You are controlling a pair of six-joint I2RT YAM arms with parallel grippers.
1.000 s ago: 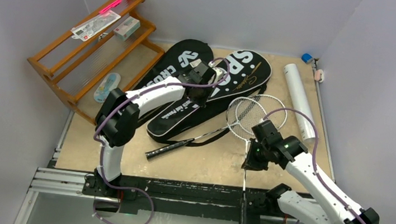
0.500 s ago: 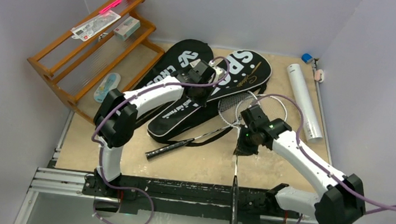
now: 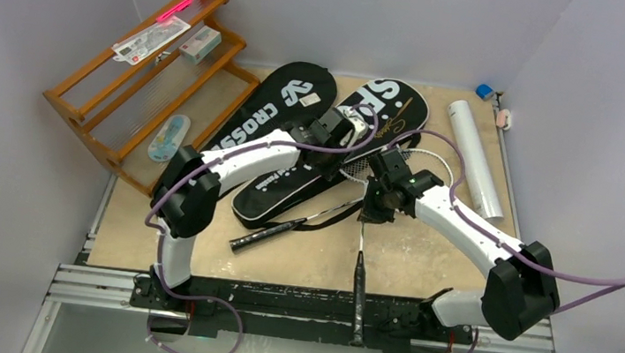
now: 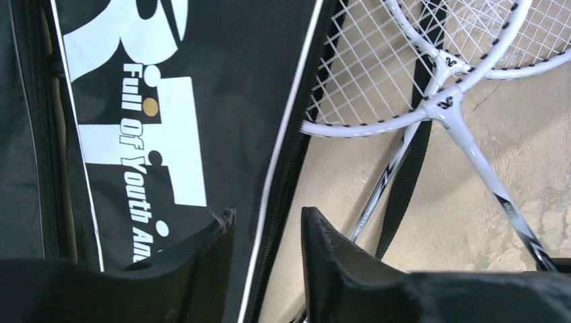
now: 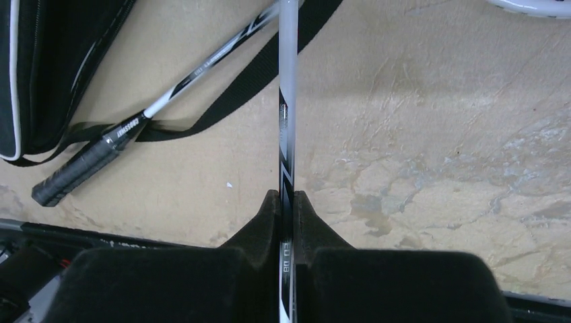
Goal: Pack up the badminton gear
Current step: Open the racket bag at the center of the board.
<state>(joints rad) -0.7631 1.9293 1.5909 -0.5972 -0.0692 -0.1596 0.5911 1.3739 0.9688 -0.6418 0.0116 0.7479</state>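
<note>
Right gripper (image 5: 287, 202) is clamping the racket (image 5: 288, 101) by its shaft between its 2 fingers, just right of the SPORT cover (image 4: 222, 87). Left gripper (image 4: 268, 229) is hovering over that cover's zipper edge, fingers narrowly parted, pinching nothing.

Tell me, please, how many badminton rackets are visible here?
2. One racket is gripped by its shaft in the right claw, handle past the table's near edge. The other racket lies on the table, handle toward the near left. Covers may hide more.
</note>
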